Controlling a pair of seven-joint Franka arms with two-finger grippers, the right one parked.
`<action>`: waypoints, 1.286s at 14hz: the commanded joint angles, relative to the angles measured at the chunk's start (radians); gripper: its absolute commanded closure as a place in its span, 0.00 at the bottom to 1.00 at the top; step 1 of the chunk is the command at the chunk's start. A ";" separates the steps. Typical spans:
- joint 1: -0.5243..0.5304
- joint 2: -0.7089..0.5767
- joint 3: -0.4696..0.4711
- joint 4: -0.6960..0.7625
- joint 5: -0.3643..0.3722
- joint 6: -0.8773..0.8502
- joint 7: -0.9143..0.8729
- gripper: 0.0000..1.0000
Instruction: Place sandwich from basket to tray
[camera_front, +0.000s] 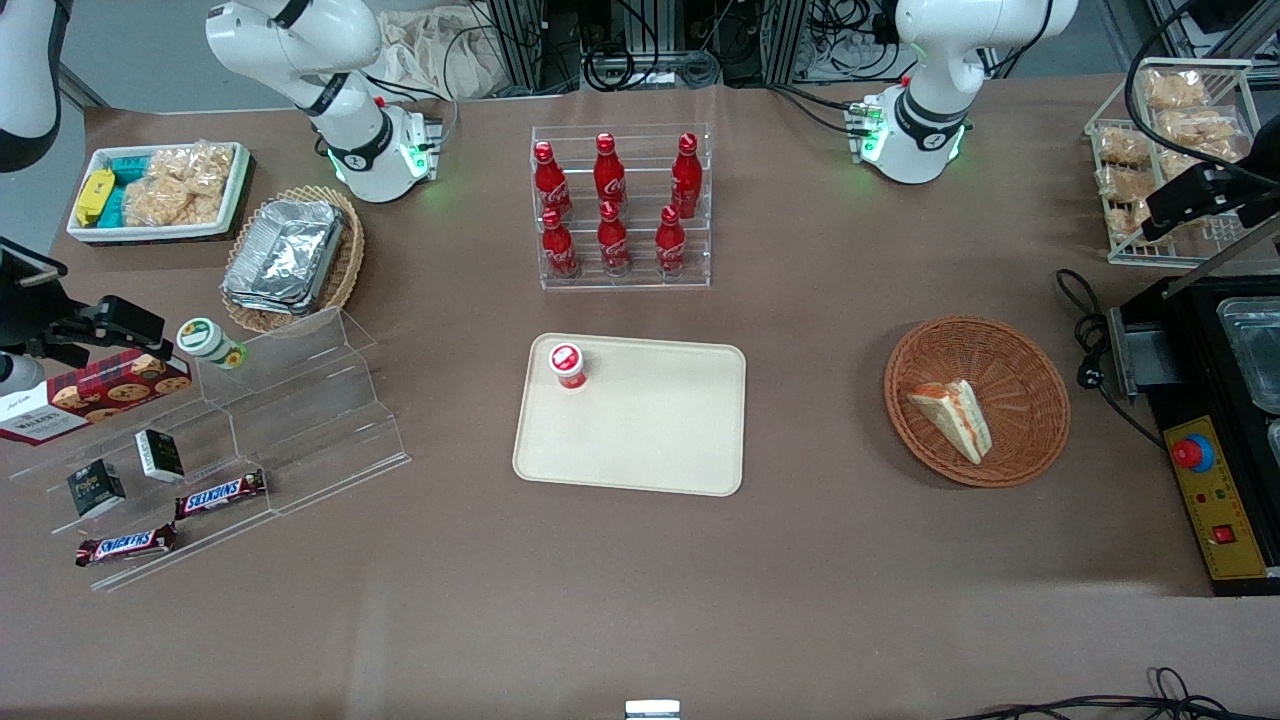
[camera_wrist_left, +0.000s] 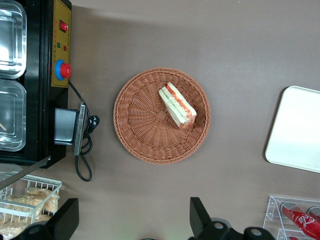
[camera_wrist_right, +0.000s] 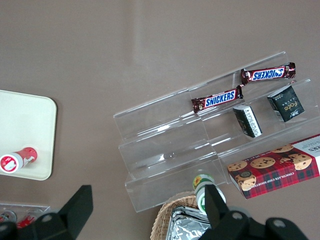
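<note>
The sandwich (camera_front: 952, 415) (camera_wrist_left: 177, 106), a pale wedge with orange and green layers, lies in the round reddish-brown wicker basket (camera_front: 1035, 365) (camera_wrist_left: 135, 120) toward the working arm's end of the table. The cream tray (camera_front: 650, 440) (camera_wrist_left: 300, 130) lies flat mid-table, beside the basket. My left gripper (camera_front: 1195, 200) (camera_wrist_left: 132, 220) hangs high, farther from the front camera than the basket, near the wire rack. It is open, its fingers (camera_wrist_left: 200, 217) wide apart with nothing between them, well apart from the sandwich.
A small red-capped cup (camera_front: 568, 365) stands on a tray corner. A black appliance with a red button (camera_front: 1195, 452) and its cable (camera_front: 1085, 330) sit beside the basket. A wire rack of snack bags (camera_front: 1170, 150) and an acrylic rack of cola bottles (camera_front: 620, 210) stand farther back.
</note>
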 joint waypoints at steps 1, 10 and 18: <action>0.009 -0.015 -0.001 -0.010 -0.033 -0.005 0.020 0.00; 0.006 0.144 0.011 -0.024 -0.040 0.056 -0.096 0.00; -0.032 0.338 -0.003 -0.171 -0.062 0.373 -0.454 0.00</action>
